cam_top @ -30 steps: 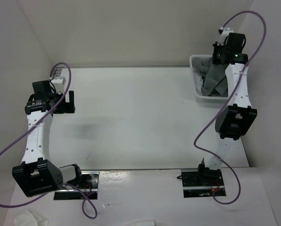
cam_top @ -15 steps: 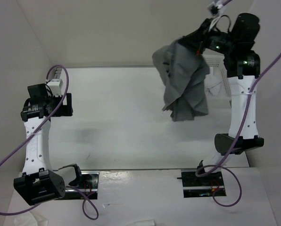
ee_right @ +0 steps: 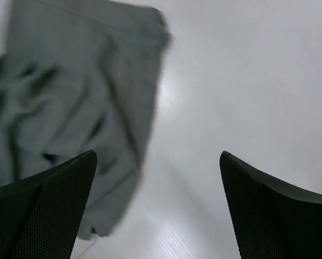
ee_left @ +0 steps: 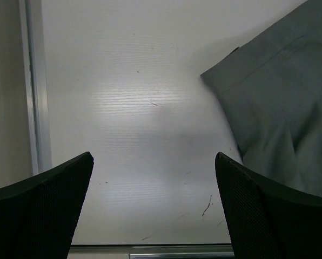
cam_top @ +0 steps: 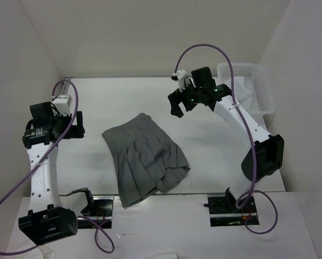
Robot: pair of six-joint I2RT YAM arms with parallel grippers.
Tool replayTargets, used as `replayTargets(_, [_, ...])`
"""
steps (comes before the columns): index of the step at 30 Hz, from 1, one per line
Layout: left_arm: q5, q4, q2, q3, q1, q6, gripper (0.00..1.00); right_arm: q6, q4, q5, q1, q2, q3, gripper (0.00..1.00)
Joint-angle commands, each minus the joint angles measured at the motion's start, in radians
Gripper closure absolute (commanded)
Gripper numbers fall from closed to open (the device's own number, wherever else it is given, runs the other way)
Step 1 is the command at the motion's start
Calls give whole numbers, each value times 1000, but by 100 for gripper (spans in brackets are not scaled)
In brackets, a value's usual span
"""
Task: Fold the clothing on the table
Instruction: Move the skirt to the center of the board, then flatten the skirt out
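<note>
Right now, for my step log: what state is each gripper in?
Left gripper: open, holding nothing.
Right gripper: open, holding nothing; the skirt lies on the table.

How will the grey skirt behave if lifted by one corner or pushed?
The skirt would probably hang limp: it lies flat with soft creases and a rumpled hem. It looks thin, so it is likely light. A push would probably bunch it on the table rather than slide it whole.

The left arm (cam_top: 39, 167) stands up from its base, and the left gripper (cam_top: 79, 124) points right, jaws wide apart and empty. The right arm (cam_top: 241, 120) stretches forward and to the left; the right gripper (cam_top: 181, 106) tilts downward, jaws spread wide, holding nothing.
</note>
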Motion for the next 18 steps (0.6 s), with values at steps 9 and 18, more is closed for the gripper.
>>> replayTargets(9, [151,14,-17,-21,5,23,1,-68,82,291,-26,36,-82,2])
replayTargets(18, [153,30,101,63,77,-45,1,-33,83,224,147,276,68,3])
